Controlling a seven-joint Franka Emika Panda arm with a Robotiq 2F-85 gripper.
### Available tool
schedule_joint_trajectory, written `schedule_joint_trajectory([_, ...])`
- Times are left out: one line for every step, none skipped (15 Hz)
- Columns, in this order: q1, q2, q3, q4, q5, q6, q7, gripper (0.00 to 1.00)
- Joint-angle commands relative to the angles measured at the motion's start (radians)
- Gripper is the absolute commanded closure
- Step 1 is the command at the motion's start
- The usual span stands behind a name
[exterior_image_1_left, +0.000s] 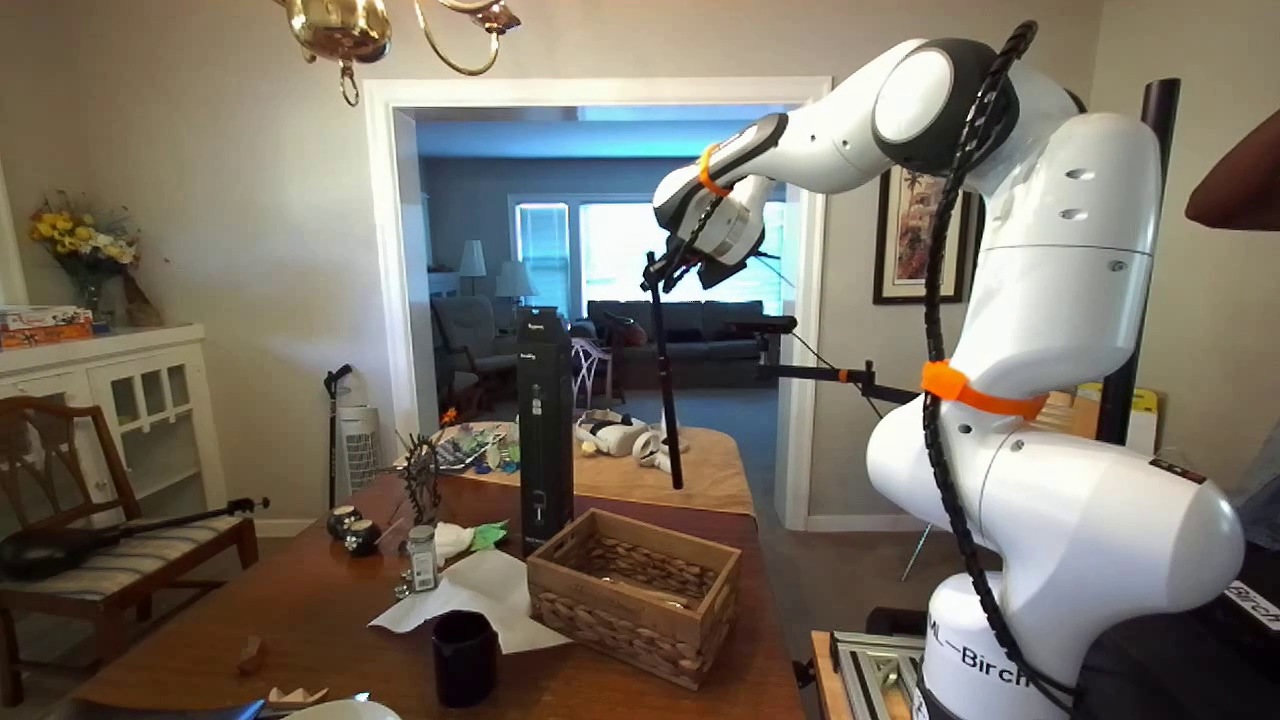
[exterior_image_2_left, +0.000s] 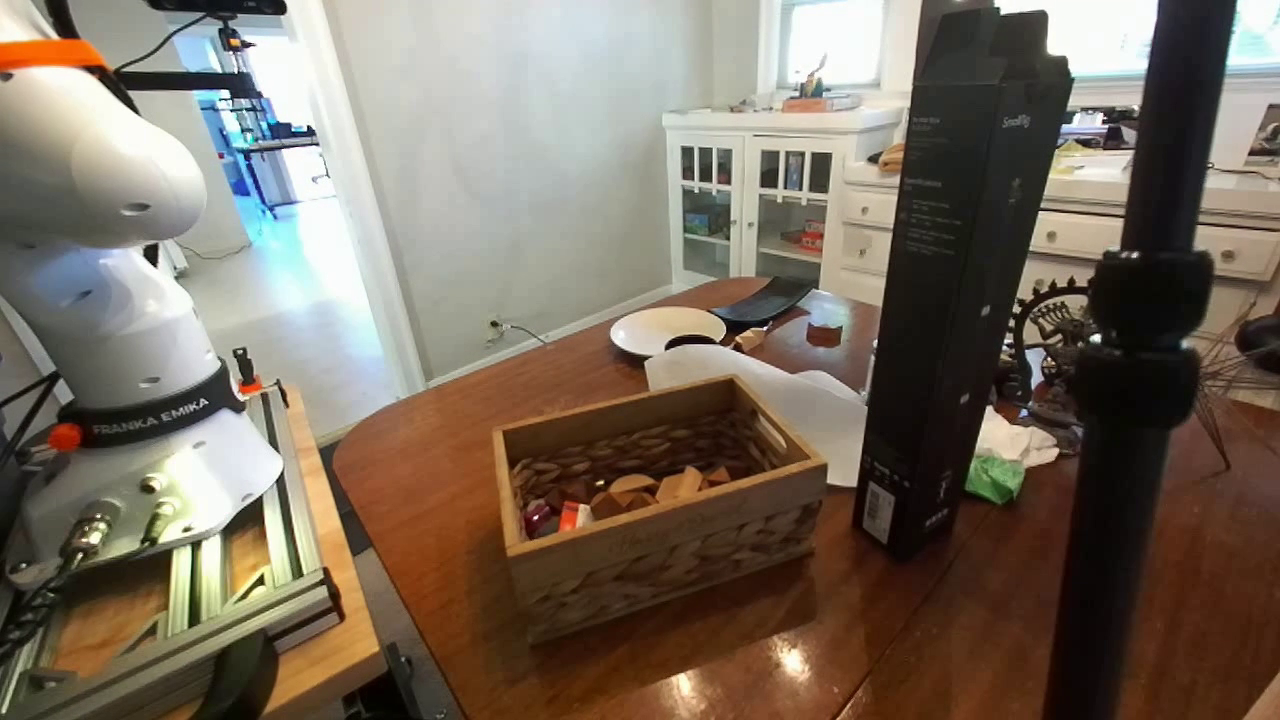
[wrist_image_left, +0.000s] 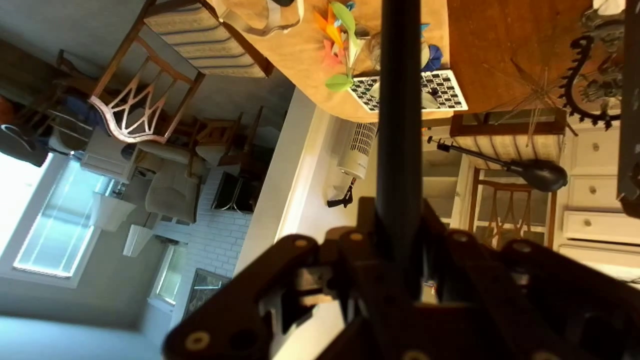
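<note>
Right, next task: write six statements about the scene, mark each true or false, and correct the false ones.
1. The fingers hold a rod. True.
2. The tall box stands upright on the table. True.
3. Paper lies beside the basket. True.
4. The basket is empty. False: wooden pieces lie in it.
5. The rod's lower end is in the basket. False: it hangs outside it.
6. The fingers grip the rod's lower end. False: they grip near its top.
</note>
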Motion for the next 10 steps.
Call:
schedule_joint_trajectory([0.000, 0.045, 0.035, 0.030, 0.048, 0.022, -0.053, 0.94])
schedule_joint_trajectory([0.000, 0.057, 0.044, 0.036, 0.053, 0.025, -0.058, 0.94])
schedule_joint_trajectory([0.000, 0.068, 0.053, 0.041, 0.057, 0.027, -0.061, 0.94])
schedule_joint_trajectory([0.000, 0.077, 0.061, 0.046, 0.058, 0.026, -0.062, 0.94])
schedule_joint_trajectory([0.000, 0.086, 0.070, 0.051, 0.059, 0.028, -0.065, 0.94])
schedule_joint_trajectory([0.000, 0.091, 0.075, 0.055, 0.061, 0.033, -0.067, 0.94])
schedule_joint_trajectory([0.000, 0.102, 0.082, 0.061, 0.061, 0.037, -0.069, 0.94])
schedule_joint_trajectory([0.000, 0.109, 0.089, 0.066, 0.059, 0.043, -0.069, 0.94])
schedule_joint_trajectory([0.000, 0.115, 0.094, 0.071, 0.057, 0.047, -0.069, 0.94])
schedule_joint_trajectory([0.000, 0.119, 0.100, 0.076, 0.055, 0.051, -0.067, 0.94])
